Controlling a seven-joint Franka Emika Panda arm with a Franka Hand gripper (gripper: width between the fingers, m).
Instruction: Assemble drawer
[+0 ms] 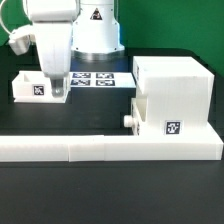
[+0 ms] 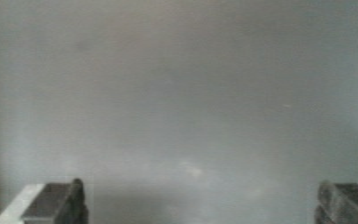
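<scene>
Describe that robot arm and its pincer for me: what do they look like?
The arm is chunky, rounded and white, with a pale cable looping off one side. The white column behind it carries a dark triangular mark. The gripper ends in two slim, dark grey fingers.

No readable text; only square tags (image 1: 172, 127) mark the drawer (image 1: 175, 88).

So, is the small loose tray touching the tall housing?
Apart. The exterior view shows the small tray at its left and the housing at its right, with the marker board and dark table between them.
</scene>
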